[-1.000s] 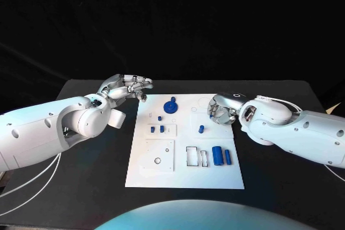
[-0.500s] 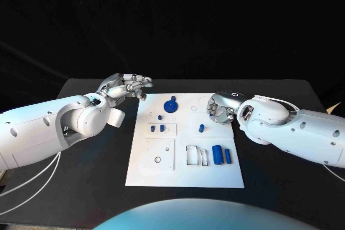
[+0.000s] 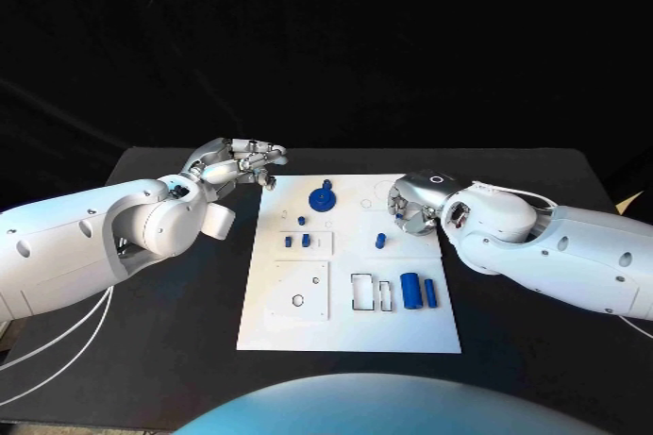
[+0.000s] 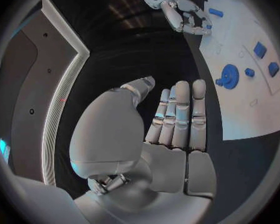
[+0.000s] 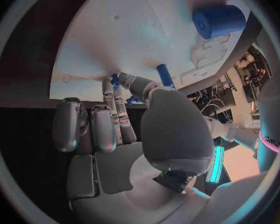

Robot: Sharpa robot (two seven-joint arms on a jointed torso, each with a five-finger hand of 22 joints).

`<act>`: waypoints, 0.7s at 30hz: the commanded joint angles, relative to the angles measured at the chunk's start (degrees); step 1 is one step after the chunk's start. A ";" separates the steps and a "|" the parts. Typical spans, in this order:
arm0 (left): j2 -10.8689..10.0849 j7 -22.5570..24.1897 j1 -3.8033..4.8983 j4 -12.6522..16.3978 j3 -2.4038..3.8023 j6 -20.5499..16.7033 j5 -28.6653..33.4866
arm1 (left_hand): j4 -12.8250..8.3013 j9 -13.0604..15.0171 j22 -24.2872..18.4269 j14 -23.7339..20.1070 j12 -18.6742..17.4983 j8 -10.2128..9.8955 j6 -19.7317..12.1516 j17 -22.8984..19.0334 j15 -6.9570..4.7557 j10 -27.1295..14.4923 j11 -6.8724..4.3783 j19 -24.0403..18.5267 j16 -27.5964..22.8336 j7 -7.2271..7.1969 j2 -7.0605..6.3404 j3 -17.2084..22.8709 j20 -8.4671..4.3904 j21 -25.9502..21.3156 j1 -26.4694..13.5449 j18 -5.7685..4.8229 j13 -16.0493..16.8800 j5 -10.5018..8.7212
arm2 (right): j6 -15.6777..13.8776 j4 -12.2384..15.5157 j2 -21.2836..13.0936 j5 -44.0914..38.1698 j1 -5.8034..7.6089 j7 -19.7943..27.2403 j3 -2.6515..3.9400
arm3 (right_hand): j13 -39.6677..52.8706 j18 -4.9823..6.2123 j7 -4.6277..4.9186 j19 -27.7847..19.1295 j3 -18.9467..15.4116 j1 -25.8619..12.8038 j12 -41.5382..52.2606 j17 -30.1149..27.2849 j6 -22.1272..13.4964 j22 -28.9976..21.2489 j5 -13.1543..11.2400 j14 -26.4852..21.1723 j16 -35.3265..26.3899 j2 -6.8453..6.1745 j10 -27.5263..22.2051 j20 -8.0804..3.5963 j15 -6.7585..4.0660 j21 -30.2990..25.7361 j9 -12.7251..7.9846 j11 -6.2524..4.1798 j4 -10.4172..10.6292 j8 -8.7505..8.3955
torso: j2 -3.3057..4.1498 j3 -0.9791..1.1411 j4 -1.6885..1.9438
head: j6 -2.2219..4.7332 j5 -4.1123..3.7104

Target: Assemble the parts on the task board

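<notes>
Since a second ago the right hand [image 3: 412, 211] has edged closer to the small blue peg [image 3: 381, 242] lying mid-right on the task board [image 3: 347, 336], fingers curled closed on another small blue part; next it must fit that part on the board, while the left hand [image 3: 242, 163] hovers open-fingered off the board's far-left corner.

Black table [image 3: 530, 293] before a dark backdrop [image 3: 409, 67]; grey wall panel with a lit strip [image 4: 62, 104]

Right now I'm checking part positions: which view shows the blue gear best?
The head view: the blue gear lies whole on the task board. The left wrist view shows it larger, at an angle. I cannot pick it out in the right wrist view.
</notes>
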 commanded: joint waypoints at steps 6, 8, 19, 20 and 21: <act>-0.08 -0.48 -0.01 0.22 0.05 0.86 -0.31 | -0.51 -0.09 0.10 -0.39 0.30 0.42 -0.40 -0.16 0.06 -0.06 0.01 -0.08 -0.40 0.11 0.51 0.20 -0.08 -0.46 0.50 1.03 0.06 -0.14 | 4.17 0.73 -0.29 -2.53 -1.56 -2.78 -0.98 | 1.56 -0.95 -0.41 1.15 1.85 2.00 0.67 -0.17 1.94 8.39 0.61 2.36 0.72 1.00 2.50 -0.50 -1.05 1.94 1.56 -0.82 -1.29 1.13 | -0.04 0.06 0.03 | -0.02 -0.07; -0.10 -0.57 -0.01 0.23 0.05 0.87 -0.38 | -0.62 -0.10 0.10 -0.41 0.32 0.45 -0.43 -0.21 0.06 -0.13 0.02 -0.08 -0.43 0.12 0.55 0.28 -0.08 -0.51 0.64 1.02 0.07 -0.01 | 2.92 0.88 -0.38 -2.66 -1.61 -3.03 -0.98 | 2.01 -1.05 -0.48 1.41 2.39 2.74 0.76 -0.11 2.20 8.74 0.37 2.36 0.88 1.46 3.05 -0.66 -1.23 2.50 2.02 -0.98 -1.85 1.31 | -0.02 0.06 0.06 | -0.03 -0.04; -0.14 -0.96 -0.01 0.17 0.05 0.74 -0.64 | -0.85 -0.13 0.12 -0.42 0.40 0.52 -0.48 -0.31 0.06 -0.26 0.05 -0.05 -0.48 0.15 0.64 0.48 -0.09 -0.60 0.93 1.02 0.08 0.33 | -4.32 1.16 -0.68 -3.11 -1.72 -3.41 -0.96 | 3.49 -1.38 -0.72 2.13 4.19 4.25 0.94 0.29 2.87 9.84 -0.12 2.38 1.46 2.62 4.34 -1.03 -1.56 4.21 3.34 -1.24 -3.34 1.58 | 0.00 0.09 0.05 | 0.10 -0.06; -0.14 -0.97 -0.01 0.16 0.05 0.73 -0.65 | -0.85 -0.13 0.12 -0.42 0.40 0.52 -0.48 -0.31 0.06 -0.26 0.05 -0.05 -0.48 0.15 0.64 0.48 -0.09 -0.60 0.93 1.02 0.08 0.33 | -4.71 1.20 -0.71 -3.11 -1.72 -3.34 -0.95 | 3.49 -1.38 -0.72 2.13 4.19 4.25 0.94 0.29 2.87 9.84 -0.12 2.38 1.46 2.62 4.34 -1.03 -1.56 4.21 3.34 -1.24 -3.34 1.58 | 0.00 0.09 0.05 | 0.10 -0.06; -0.14 -0.99 -0.01 0.14 0.05 0.72 -0.66 | -0.85 -0.13 0.12 -0.42 0.40 0.52 -0.48 -0.31 0.06 -0.26 0.05 -0.05 -0.48 0.15 0.64 0.48 -0.09 -0.60 0.93 1.02 0.08 0.33 | -5.18 1.28 -0.77 -3.10 -1.72 -3.25 -0.94 | 3.56 -1.40 -0.74 2.17 4.25 4.24 0.94 0.34 2.92 9.90 -0.18 2.39 1.51 2.63 4.39 -1.04 -1.57 4.30 3.41 -1.26 -3.36 1.60 | -0.01 0.09 0.02 | 0.12 -0.06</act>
